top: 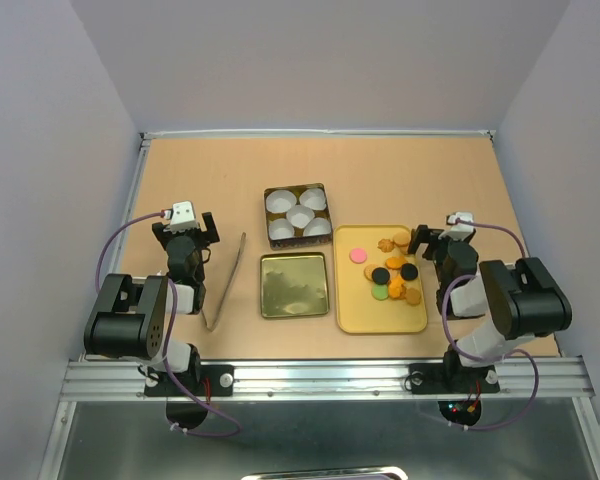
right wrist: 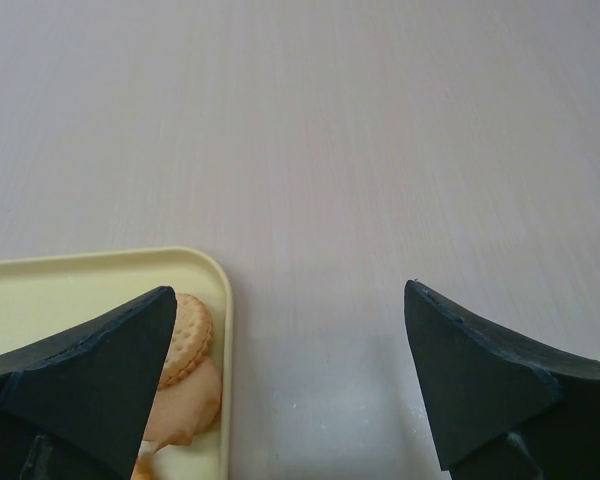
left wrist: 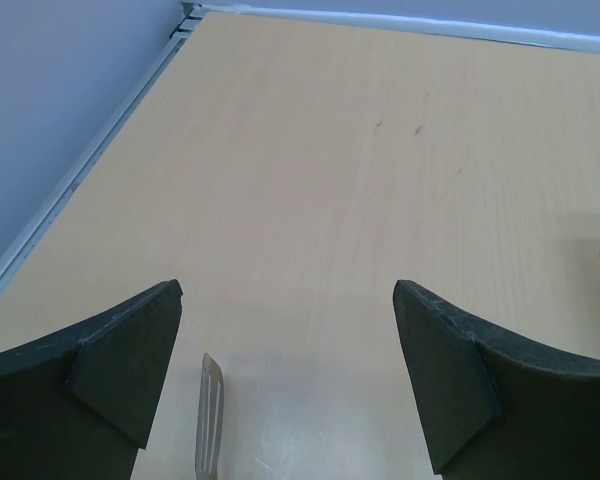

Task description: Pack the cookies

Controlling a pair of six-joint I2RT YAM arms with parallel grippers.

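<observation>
My left pincer (left wrist: 288, 300) and right pincer (right wrist: 290, 300) both gape wide, holding nothing. The cookies (top: 392, 270) sit on the yellow tray (top: 380, 316) at nine o'clock from the right pincer, roughly a dozen, I think.

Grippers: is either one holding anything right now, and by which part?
Nothing is held. The left gripper and right gripper are both open with empty jaws; the tongs lie loose on the table and the cookies sit on the yellow tray.
</observation>
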